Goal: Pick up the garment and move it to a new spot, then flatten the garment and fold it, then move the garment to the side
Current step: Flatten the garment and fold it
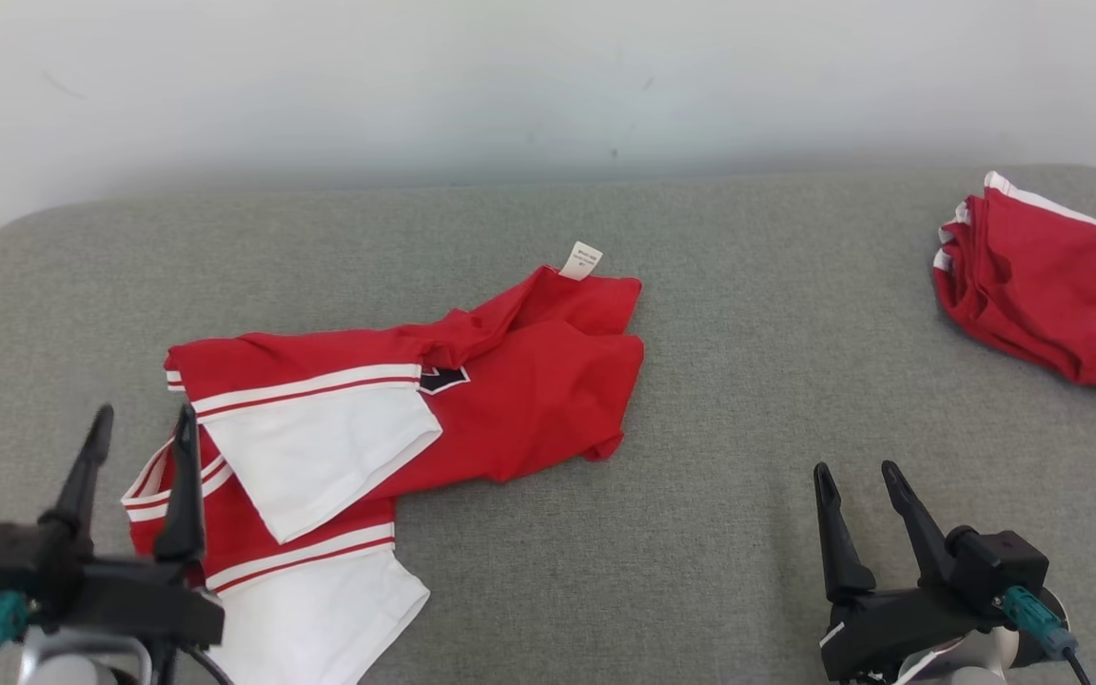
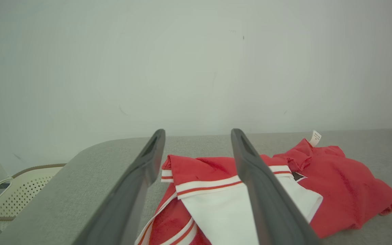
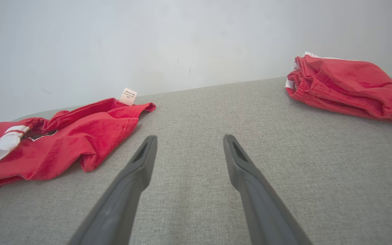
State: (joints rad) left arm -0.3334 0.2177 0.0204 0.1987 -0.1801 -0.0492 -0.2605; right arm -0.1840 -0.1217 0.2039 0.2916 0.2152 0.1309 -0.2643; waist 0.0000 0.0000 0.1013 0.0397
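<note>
Grey fabric covers the worktop (image 1: 719,285) below a pale wall. We see the garment (image 1: 529,400), red with white striped panels, lying crumpled left of centre, with a white label (image 1: 583,260) at its far edge. Our left claw (image 1: 146,414) is spread wide at its near left edge, gripping nothing. Our right claw (image 1: 856,471), also spread and empty, is over bare fabric well to the right. A folded red piece (image 1: 1043,295) lies far right.

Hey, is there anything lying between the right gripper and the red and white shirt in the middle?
Nothing visible. Just bare grey surface lies between the right gripper and the shirt. The folded red garment sits at the far right, off that path.
</note>
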